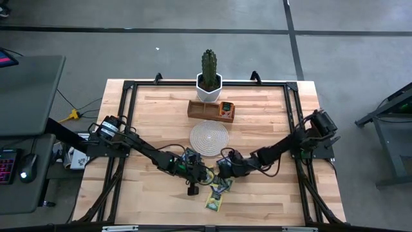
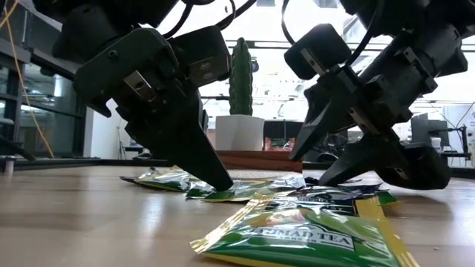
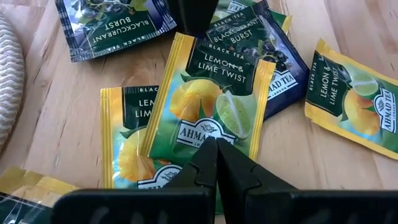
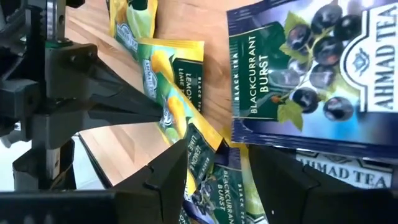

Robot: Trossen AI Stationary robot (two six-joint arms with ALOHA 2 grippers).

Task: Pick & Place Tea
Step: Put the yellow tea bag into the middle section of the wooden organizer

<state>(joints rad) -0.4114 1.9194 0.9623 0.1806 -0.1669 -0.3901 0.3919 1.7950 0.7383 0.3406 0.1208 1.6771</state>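
Several tea sachets lie in a loose pile (image 1: 217, 189) on the table, near of the round woven mat (image 1: 208, 136). They are yellow-green lemon-and-lime (image 3: 214, 102) and dark blue blackcurrant (image 4: 311, 74) sachets. My left gripper (image 3: 216, 149) is shut, with its tips down on a lemon-and-lime sachet. My right gripper (image 4: 230, 180) is open and stands low over the pile's right side, its fingers astride blue and yellow sachets. One more sachet (image 2: 304, 237) lies alone nearer the table's near edge. My left gripper is over the lemon-and-lime sachet near the middle of one short edge (image 3: 214, 134), with nothing between its two fingertips. The fingers (image 2: 215, 167) slant down from the table's left. The sachet still lies flat, partly on another yellow sachet (image 3: 127, 134).
A brown wooden tray (image 1: 211, 109) stands beyond the mat, with a potted cactus (image 1: 208, 77) behind it. The two grippers are close together over the pile. Bare wood lies to the left and right of the arms.
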